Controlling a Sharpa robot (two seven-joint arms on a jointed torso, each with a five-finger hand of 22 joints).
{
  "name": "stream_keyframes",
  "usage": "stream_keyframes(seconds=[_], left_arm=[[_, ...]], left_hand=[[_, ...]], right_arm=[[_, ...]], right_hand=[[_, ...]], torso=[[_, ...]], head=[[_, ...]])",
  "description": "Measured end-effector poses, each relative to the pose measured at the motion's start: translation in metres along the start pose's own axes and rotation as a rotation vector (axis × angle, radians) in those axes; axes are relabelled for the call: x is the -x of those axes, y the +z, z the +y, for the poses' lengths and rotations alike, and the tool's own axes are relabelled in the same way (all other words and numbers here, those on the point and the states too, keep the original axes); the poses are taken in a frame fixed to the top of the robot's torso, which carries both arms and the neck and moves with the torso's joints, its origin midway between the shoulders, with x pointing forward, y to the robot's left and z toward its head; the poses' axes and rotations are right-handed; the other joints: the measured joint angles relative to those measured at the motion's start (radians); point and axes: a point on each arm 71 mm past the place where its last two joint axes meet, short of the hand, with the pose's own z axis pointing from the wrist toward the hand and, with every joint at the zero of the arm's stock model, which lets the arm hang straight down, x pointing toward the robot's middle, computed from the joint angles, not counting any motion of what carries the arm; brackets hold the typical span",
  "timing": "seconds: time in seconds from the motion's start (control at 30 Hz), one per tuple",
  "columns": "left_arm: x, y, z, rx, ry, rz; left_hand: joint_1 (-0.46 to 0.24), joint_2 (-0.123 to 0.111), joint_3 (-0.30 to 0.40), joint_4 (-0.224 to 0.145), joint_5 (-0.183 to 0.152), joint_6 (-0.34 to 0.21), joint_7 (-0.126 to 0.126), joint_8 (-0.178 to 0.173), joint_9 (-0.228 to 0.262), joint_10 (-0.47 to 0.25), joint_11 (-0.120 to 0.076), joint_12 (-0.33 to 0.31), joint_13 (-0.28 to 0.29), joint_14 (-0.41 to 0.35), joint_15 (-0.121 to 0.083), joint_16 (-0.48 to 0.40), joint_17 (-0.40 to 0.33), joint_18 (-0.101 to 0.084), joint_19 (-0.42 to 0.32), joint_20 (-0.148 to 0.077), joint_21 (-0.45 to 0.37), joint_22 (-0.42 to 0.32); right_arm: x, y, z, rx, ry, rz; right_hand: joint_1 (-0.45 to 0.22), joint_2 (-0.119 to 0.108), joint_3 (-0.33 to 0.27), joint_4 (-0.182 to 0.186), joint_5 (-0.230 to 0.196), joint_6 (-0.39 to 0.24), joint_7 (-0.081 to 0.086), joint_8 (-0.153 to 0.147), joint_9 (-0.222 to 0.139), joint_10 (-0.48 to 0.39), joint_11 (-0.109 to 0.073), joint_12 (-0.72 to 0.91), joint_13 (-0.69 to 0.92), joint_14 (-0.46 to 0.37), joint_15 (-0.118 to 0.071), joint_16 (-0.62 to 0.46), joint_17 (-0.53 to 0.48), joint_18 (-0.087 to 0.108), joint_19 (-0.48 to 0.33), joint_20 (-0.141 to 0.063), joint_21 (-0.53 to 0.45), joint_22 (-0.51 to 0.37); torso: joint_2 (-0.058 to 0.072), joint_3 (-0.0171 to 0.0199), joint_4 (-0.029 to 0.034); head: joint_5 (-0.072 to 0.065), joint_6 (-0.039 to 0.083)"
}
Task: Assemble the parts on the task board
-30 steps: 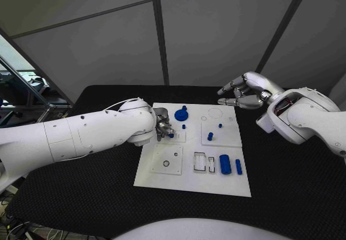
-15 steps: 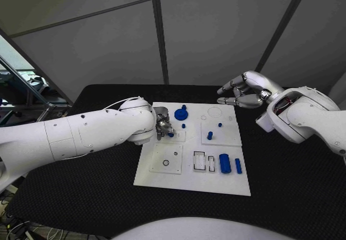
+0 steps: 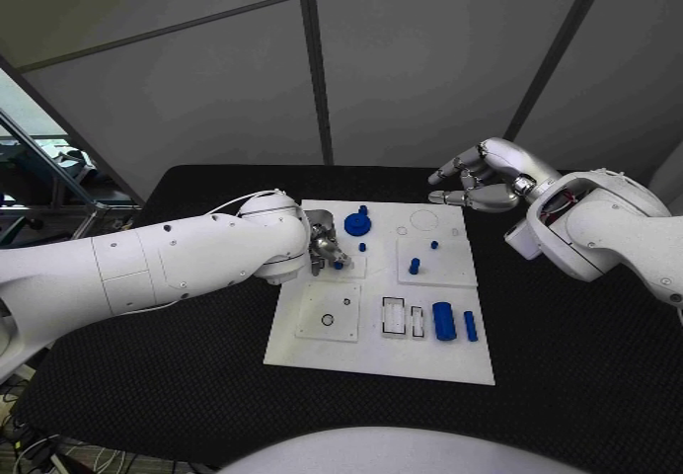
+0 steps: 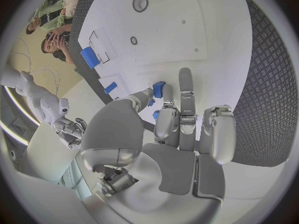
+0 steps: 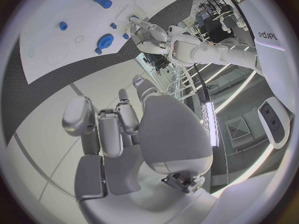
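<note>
Even, bright light with soft shadows; wrist views bend strongly, perhaps blurring at the rim.

The flat white plastic task board (image 3: 373,351) looks smooth and matt. The small blue plastic parts (image 3: 444,323) on it have a smooth, slightly shiny finish. The black desk (image 3: 171,365) has a rough, woven, matt covering. The silver metal-look left hand (image 4: 181,129) and right hand (image 3: 482,178) gleam, satin-smooth.

The left hand (image 4: 177,134) reaches over the white task board (image 4: 212,40), apparently pinching a small blue part (image 4: 158,89) at its fingertips. A larger blue block (image 4: 89,57) lies beside rectangular slots, black counter (image 4: 274,84) alongside.
</note>
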Motion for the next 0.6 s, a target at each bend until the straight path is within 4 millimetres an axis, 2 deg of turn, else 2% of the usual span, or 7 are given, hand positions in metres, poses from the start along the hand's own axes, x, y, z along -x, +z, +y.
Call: stream_keyframes(seconds=[0.43,0.6], left_arm=[[0.0000,0.0027,-0.0002,0.005,-0.001,-0.001],[0.0004,0.0031,0.0008,0.008,-0.001,-0.002]], left_hand=[[-0.011,0.011,-0.053,0.037,0.000,0.007,0.000,0.000,-0.004,0.000,0.000,0.000,0.001,0.000,0.000,-0.004,0.003,0.000,0.000,0.000,0.000,0.000],[-0.015,0.014,-0.094,0.059,0.000,0.007,0.000,0.000,-0.006,0.000,0.000,0.004,0.002,0.000,0.000,-0.004,0.005,0.000,0.000,0.000,0.002,0.000]], right_arm=[[-0.0002,0.0003,0.0002,0.001,0.000,0.000],[0.0001,0.0000,-0.0002,0.000,0.000,0.000]], right_hand=[[0.000,0.000,0.000,0.000,0.000,0.000,0.000,0.000,0.000,0.000,0.000,0.000,-0.002,0.000,0.000,-0.005,0.000,0.000,0.000,0.000,-0.004,-0.003],[0.000,0.000,-0.003,0.003,0.000,0.000,0.000,0.000,0.000,0.000,0.000,0.000,-0.002,0.000,0.000,-0.005,0.000,0.000,0.000,0.000,-0.004,-0.003]], torso=[[0.000,-0.0002,0.0000],[0.000,-0.0004,0.0000]], head=[[-0.002,0.001],[-0.003,0.001]])
